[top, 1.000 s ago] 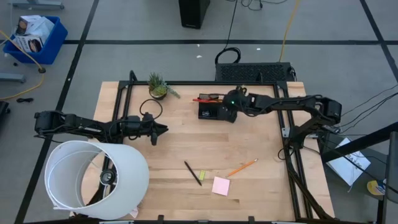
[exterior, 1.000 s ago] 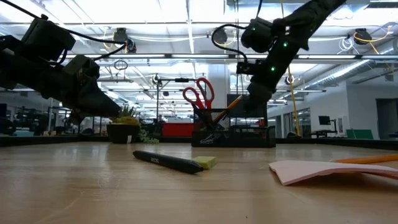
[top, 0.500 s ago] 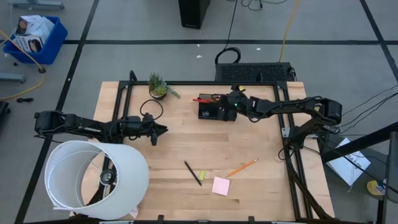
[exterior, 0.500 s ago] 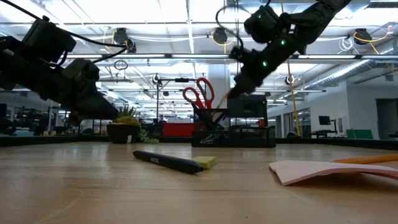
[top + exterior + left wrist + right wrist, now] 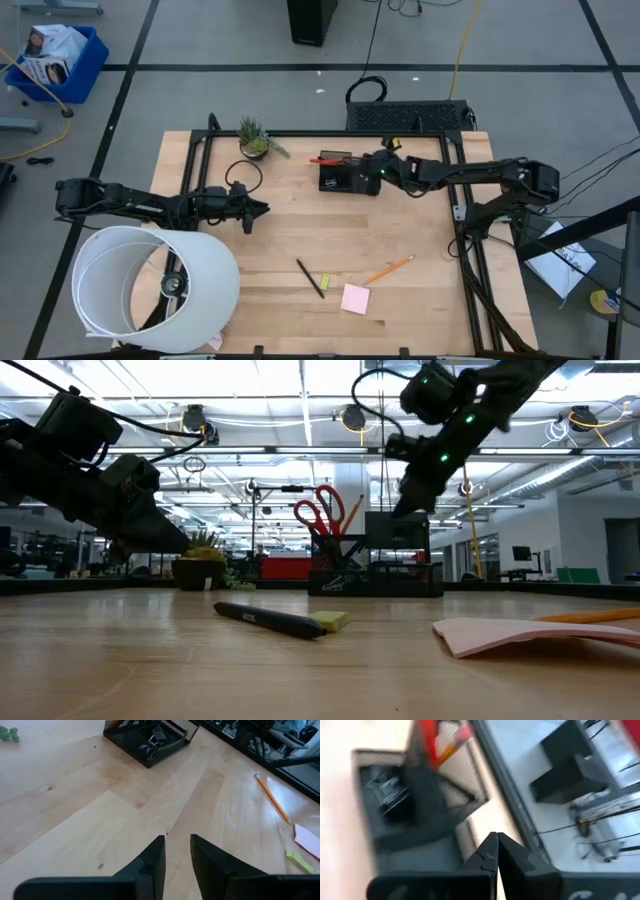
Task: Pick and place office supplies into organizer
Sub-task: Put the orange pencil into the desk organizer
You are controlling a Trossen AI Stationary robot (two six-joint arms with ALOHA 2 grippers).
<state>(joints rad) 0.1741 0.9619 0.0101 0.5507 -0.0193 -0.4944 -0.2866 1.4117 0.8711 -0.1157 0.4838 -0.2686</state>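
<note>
Organizer (image 5: 340, 174) at far edge of table (image 5: 300, 225), just left of right gripper (image 5: 378, 178). Scissors (image 5: 320, 510) and pencil (image 5: 352, 520) stand in organizer's tall compartment. Right gripper above organizer's right end, fingers together. Plant (image 5: 255, 140) at far edge, left of organizer. Left gripper (image 5: 258, 210) near table's left side, well apart from organizer. Pen (image 5: 310, 278), small piece (image 5: 324, 281) touching, near front, beyond left gripper's tip. Sticky pad (image 5: 355, 298) right of them; second pencil (image 5: 389, 269) just behind pad. Cylinder (image 5: 150, 290) at front-left corner.

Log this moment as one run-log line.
right gripper: shut, empty, above organizer | left gripper: slightly open, empty, waiting left of centre | in organizer: scissors | on table: pen, pencil, sticky pad
</note>
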